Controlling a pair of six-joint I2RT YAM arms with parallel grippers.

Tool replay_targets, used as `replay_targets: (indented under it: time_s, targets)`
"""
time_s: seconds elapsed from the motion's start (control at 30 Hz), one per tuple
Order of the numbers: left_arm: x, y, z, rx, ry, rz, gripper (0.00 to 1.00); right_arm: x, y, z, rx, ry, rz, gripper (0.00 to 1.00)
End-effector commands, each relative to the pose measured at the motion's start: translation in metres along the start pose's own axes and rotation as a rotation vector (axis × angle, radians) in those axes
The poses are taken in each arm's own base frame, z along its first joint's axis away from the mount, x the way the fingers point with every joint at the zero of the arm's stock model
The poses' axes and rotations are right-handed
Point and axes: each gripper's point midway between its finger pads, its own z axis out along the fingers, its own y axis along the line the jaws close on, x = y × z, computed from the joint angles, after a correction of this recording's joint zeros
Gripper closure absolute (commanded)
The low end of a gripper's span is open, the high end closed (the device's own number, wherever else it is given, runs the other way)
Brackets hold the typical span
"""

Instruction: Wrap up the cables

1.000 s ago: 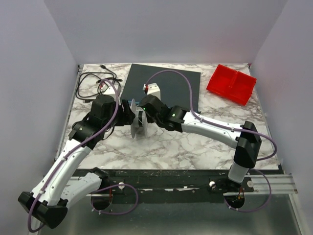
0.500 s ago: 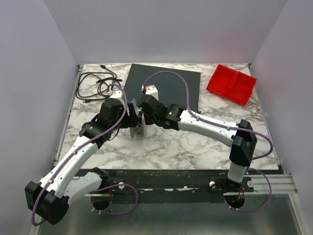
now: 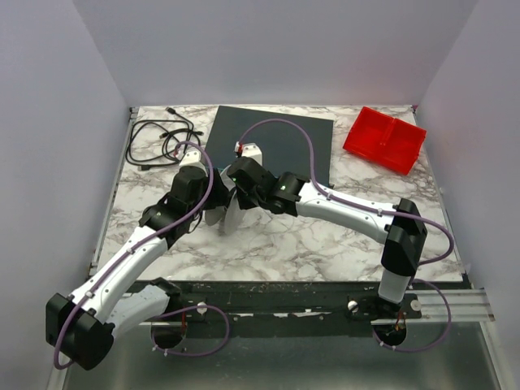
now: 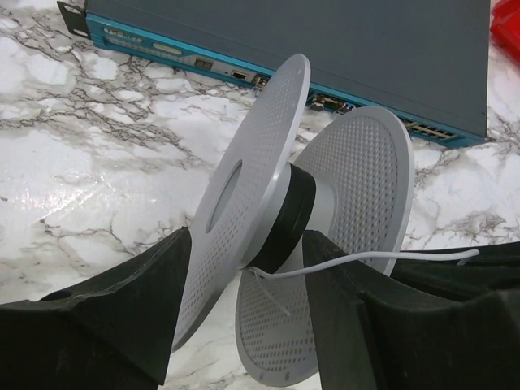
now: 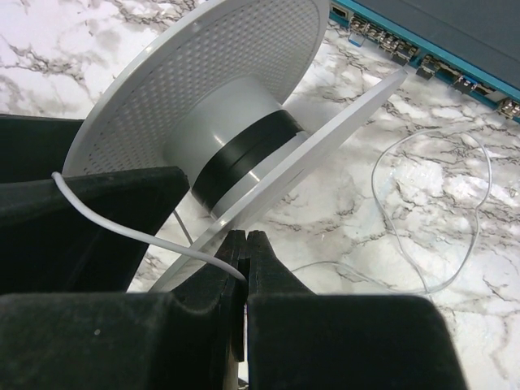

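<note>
A white spool [image 3: 230, 210] with two perforated flanges and a black-wound core [image 4: 286, 213] leans tilted on the marble between both arms. My left gripper [image 4: 248, 240] straddles the near flange [image 4: 244, 187]. Its left finger [image 4: 138, 309] lies against the flange's outer face, and its right finger [image 4: 345, 317] sits between the flanges with a gap showing. The thin white cable [image 4: 366, 260] runs from the core across that finger. My right gripper [image 5: 246, 236] is shut on the cable [image 5: 122, 223] just below the spool's rim. A slack loop of cable [image 5: 475, 203] lies on the table.
A dark network switch [image 3: 272, 138] with a teal port face [image 4: 162, 50] lies just behind the spool. A black cord [image 3: 154, 138] lies at the back left. A red bin [image 3: 384, 140] sits at the back right.
My left arm has moved lower. The spool now leans over more. My right gripper has shifted slightly left and to the front, still pinching the cable.
</note>
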Motion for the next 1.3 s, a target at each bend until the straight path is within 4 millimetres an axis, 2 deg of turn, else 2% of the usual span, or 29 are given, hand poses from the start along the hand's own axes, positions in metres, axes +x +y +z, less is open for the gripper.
replay_targets:
  time_s: [0.0,0.23,0.33,0.63,0.9,1.07,1.17,1.27]
  targets:
    - [-0.004,0.005,0.006,-0.029,-0.046,-0.018,0.43,0.002,-0.003,0.005,0.006,0.027,0.030,0.99]
    - [-0.001,0.003,0.007,-0.023,-0.034,-0.006,0.49,0.007,-0.030,0.018,0.079,0.044,0.041,0.99]
    - [-0.002,0.003,0.007,-0.026,-0.035,0.000,0.49,0.011,-0.034,0.022,0.089,0.052,0.039,0.99]
    - [-0.007,-0.001,0.010,-0.026,-0.042,0.004,0.49,0.025,-0.023,0.025,0.005,0.094,0.007,0.99]
    - [-0.010,0.002,0.015,-0.052,-0.068,-0.024,0.50,0.023,-0.016,0.023,-0.032,0.102,-0.010,0.99]
    - [-0.013,0.006,0.016,-0.080,-0.085,-0.037,0.57,0.026,-0.011,0.025,-0.058,0.120,-0.023,0.99]
    - [-0.013,0.006,0.017,-0.082,-0.085,-0.034,0.64,0.029,-0.012,0.027,-0.050,0.128,-0.025,0.99]
    - [-0.011,0.008,0.017,-0.090,-0.080,-0.034,0.66,0.031,-0.014,0.030,-0.035,0.132,-0.025,0.99]
